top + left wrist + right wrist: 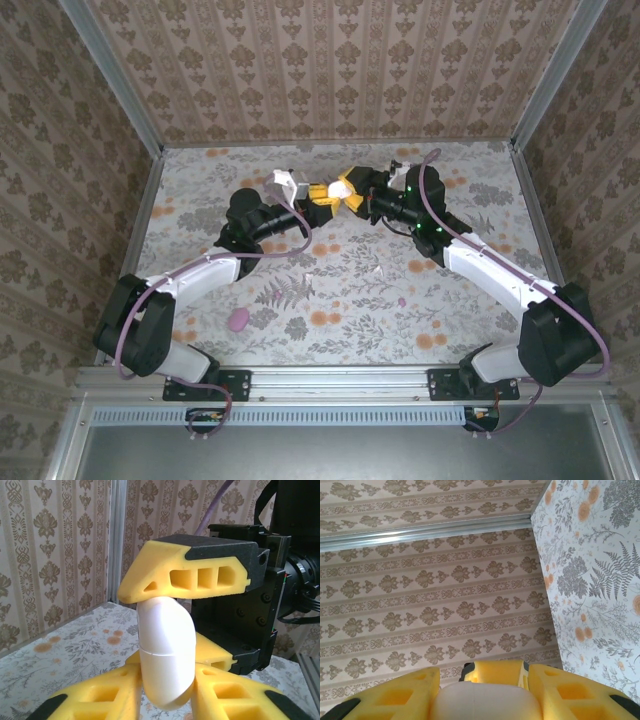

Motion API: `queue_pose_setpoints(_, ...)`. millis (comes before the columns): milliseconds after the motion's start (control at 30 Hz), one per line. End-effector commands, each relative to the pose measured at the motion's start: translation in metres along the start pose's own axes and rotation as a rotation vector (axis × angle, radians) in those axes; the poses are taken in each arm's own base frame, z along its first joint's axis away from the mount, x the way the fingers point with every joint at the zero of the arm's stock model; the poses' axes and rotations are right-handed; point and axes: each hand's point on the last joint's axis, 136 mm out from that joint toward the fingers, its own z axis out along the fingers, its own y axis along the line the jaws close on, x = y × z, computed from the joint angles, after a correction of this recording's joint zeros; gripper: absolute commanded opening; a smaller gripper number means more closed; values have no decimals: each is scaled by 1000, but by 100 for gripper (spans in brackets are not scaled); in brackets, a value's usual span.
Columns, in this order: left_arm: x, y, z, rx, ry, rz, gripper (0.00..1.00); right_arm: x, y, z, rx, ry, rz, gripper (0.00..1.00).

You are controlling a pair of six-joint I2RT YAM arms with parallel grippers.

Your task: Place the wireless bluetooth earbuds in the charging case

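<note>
The left pincer (318,196) and the right pincer (350,186) meet over the far part of the table (480,200). Both squeeze one white charging case (165,650), which is closed. A tiny pink earbud (402,300) lies on the table, well apart from the case.

White charging case (166,650), yellow-and-black end effector fingers (190,570), grey-and-orange floral table (350,290), beige damask walls (330,70), pink pebble-like case (238,319)

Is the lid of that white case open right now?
No, the white case is shut: its two halves meet along one thin, closed seam.
</note>
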Motion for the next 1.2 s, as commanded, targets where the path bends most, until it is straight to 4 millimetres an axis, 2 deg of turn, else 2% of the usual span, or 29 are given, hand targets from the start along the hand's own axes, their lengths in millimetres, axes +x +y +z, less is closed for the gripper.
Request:
queue_pose_setpoints(0, -12, 1, 4, 1, -14, 6, 37, 4, 10, -6, -20, -8, -23, 42)
queue_pose_setpoints(233, -14, 3, 5, -3, -16, -2, 41, 3, 7, -5, -8, -18, -26, 42)
queue_pose_setpoints(600, -12, 5, 6, -17, -4, -3, 41, 6, 7, -3, -2, -9, -38, 42)
queue_pose_setpoints(833, -9, 5, 7, -15, 7, -8, 32, 7, 8, -1, 1, 1, -51, 43)
queue_pose_setpoints(967, -9, 4, 6, -19, 10, -1, 25, 10, 11, -2, -1, 16, -74, 48)
queue_pose_setpoints(1000, -8, 4, 5, -19, 10, 0, 25, 10, 11, -3, 4, 16, -91, 55)
queue_pose_setpoints(1167, -10, -3, 2, 24, -10, 29, 26, 0, 4, -21, 88, -34, -239, 69)
